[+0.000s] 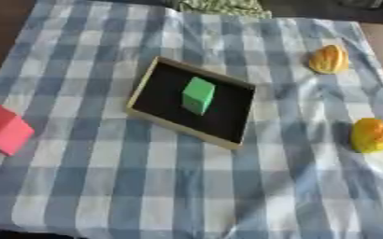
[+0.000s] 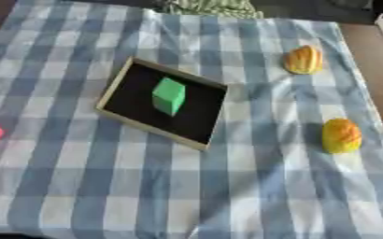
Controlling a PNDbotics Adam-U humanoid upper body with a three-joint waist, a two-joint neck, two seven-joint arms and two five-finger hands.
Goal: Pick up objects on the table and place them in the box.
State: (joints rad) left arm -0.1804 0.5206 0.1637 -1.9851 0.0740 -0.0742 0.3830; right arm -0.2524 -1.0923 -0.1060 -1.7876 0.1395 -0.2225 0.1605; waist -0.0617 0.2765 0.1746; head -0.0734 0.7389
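Red comes first at the far left: a red block (image 1: 5, 128) lies at about nine o'clock on the blue-and-white checked cloth (image 1: 187, 196), close to the cloth's left edge and well apart from everything else. At the centre sits the box (image 1: 142, 88), a shallow tray with a pale rim and a dark floor, turned askew to the checks; a green cube (image 1: 198, 95) already stands inside it, near the middle. Toward two o'clock lies a yellow-orange ridged piece (image 1: 329, 59), and toward three o'clock a second yellow rounded piece (image 1: 371, 135), both on the cloth and outside the box.

My guess at the risks: the box wall is low and the green cube holds the middle, so a piece dropped from above could strike the cube, or roll over the rim, which seems likeliest for the two rounded yellow ones. The cloth is wrinkled near the right side, and a hand dragging across it could tug the box out of place. The red block so near the edge could be nudged off.

Neither hand shows in either view, so their state cannot be told; nothing is held.
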